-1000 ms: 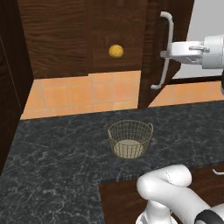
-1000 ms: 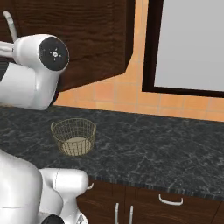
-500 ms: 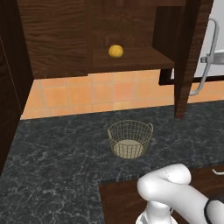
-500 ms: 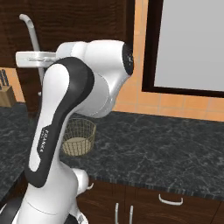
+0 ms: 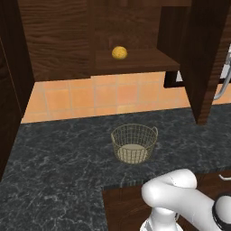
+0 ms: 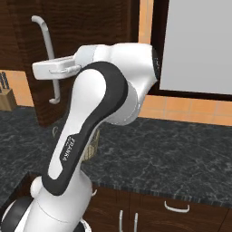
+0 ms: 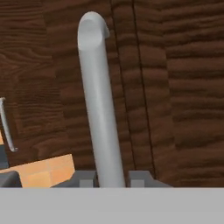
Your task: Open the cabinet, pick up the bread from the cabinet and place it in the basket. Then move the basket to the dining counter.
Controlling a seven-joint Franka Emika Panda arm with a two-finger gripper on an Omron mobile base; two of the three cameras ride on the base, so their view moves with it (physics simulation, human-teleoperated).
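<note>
The cabinet (image 5: 58, 40) stands open in the left base view, its door (image 5: 205, 54) swung out edge-on at about 2 o'clock, and the bread (image 5: 119, 53) sits on the exposed shelf (image 5: 135, 62) near 12 o'clock, alone and well clear of the shelf's front lip. Straight below it, toward the middle of the view, the basket (image 5: 134, 143) rests upright on the black-grey marbled countertop (image 5: 54, 158), with no bun in it.

The gripper (image 7: 113, 178) is nearly closed around the lower part of the door's silver bar handle (image 7: 99, 100) — in the hand view one fingertip stands on each side of the bar, tight against it. In the right base view the hand (image 6: 56, 69) meets the handle (image 6: 47, 54) at roughly 10 o'clock, and a knife block (image 6: 6, 97) stands on the counter at 9 o'clock.

The step in hand looks like the end of the door opening. To do it well, I would judge the door wide enough already — the bun is in plain sight. The next move calls for spreading the fingers fully before backing off, so the bar is not dragged and the door does not swing back. Withdraw straight away from the handle, then route around the door's edge toward the shelf.
</note>
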